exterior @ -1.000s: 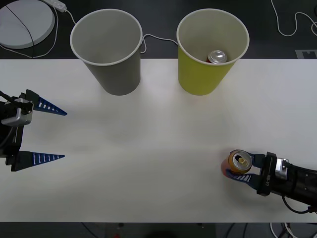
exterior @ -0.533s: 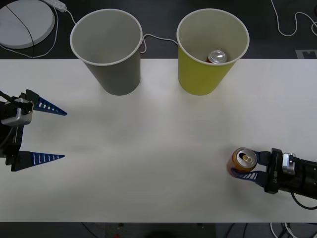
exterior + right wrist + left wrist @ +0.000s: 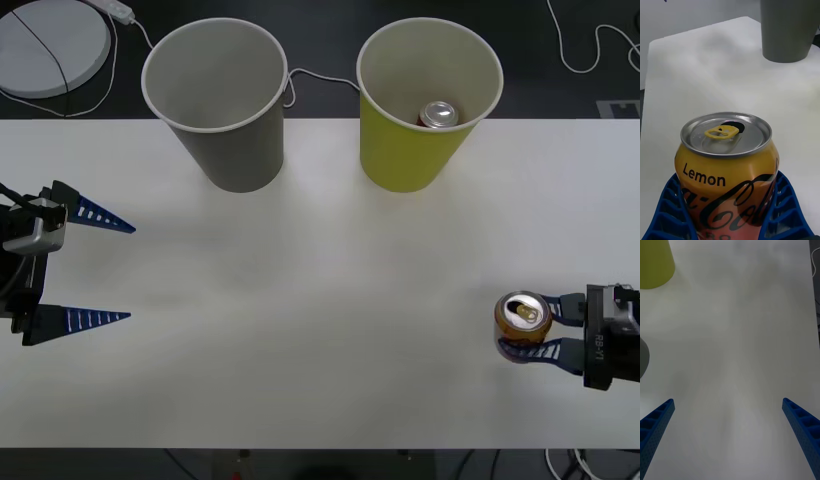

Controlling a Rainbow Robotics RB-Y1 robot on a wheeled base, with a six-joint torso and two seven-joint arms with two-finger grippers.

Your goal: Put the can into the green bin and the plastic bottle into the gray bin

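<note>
The can (image 3: 522, 314) is red with a gold-orange upper band and a gold tab. It hangs upright above the table's front right, with my right gripper (image 3: 524, 327) shut on its sides. Up close the can (image 3: 727, 165) reads "Lemon", with blue fingers (image 3: 670, 210) pressed on both flanks. The green bin (image 3: 400, 160) stands at the back right. The gray bin (image 3: 235, 150) stands at the back left and looks empty. My left gripper (image 3: 112, 272) waits open at the table's left edge, nothing between its fingers (image 3: 655, 423). The plastic bottle is out of view.
A silver-topped red can (image 3: 437, 114) lies inside the green bin. The white table (image 3: 320, 280) is bare between the arms. A white round disc (image 3: 45, 40) and cables (image 3: 590, 50) lie on the dark floor behind the table.
My right gripper has carried the can to the right, toward the table's right edge. The left arm and both bins have stayed put.
</note>
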